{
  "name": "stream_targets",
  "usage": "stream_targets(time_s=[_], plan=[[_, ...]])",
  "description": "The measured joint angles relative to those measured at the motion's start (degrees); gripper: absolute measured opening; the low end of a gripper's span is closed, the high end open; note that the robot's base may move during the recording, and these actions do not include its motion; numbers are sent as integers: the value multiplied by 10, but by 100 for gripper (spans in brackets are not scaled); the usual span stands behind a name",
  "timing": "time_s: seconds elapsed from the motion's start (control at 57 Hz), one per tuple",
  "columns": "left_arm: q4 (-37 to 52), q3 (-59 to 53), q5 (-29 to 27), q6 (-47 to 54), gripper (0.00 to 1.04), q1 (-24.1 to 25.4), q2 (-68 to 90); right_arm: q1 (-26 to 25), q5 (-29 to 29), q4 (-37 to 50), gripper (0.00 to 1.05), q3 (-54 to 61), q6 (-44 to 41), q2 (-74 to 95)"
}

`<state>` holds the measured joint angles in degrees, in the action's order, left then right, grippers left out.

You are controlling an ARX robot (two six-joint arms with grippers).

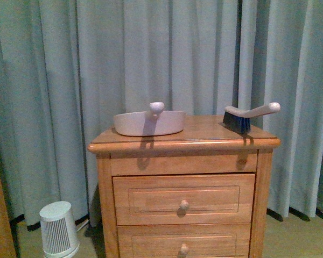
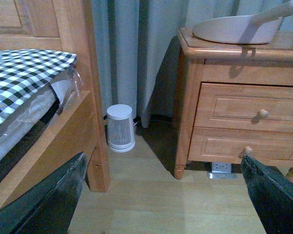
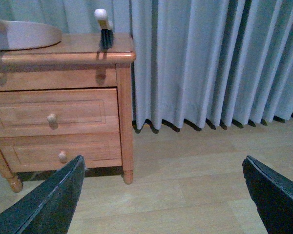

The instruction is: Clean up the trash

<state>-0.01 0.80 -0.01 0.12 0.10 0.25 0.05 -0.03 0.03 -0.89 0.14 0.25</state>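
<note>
Front view is showing a pale, shallow plastic dustpan (image 1: 149, 123) lying on the wooden bedside counter (image 1: 204, 131) at the middle of the frame, its round-ended handle sticking up above the rim. A dark-bristled hand brush (image 1: 238, 122) with a pale handle is standing on its bristles right of centre, near the counter's right edge and well apart from the dustpan, with bare wood lying between them. Two wooden drawers (image 1: 184, 199) with round knobs are sitting below the top. A grey-blue pleated curtain (image 1: 70, 64) is hanging behind and filling the upper frame. A small white ribbed unit (image 1: 58, 230) is sitting on the floor at the lower left, just beside the counter.

In the left wrist view, the left pincer (image 2: 162, 161) is standing wide open, its two dark fingers spread and gripping nothing, low over the pale wooden floor (image 2: 161, 204). A wooden bed frame (image 2: 53, 141) under a black-and-white checked cover (image 2: 19, 73) is crowding one side, and the ribbed unit is sitting between the bedpost and the counter. A white socket block (image 2: 220, 167) is lying under the counter.

In the right wrist view, the right pincer (image 3: 163, 161) is likewise gaping open and holding nothing, with the counter's corner leg and the curtain standing ahead.
</note>
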Motion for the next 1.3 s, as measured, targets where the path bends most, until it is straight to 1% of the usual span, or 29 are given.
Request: stream_targets(time_s=[1.298], plan=[[0,0,0,0,97,0,0,0,0,0,97,0,0,0]])
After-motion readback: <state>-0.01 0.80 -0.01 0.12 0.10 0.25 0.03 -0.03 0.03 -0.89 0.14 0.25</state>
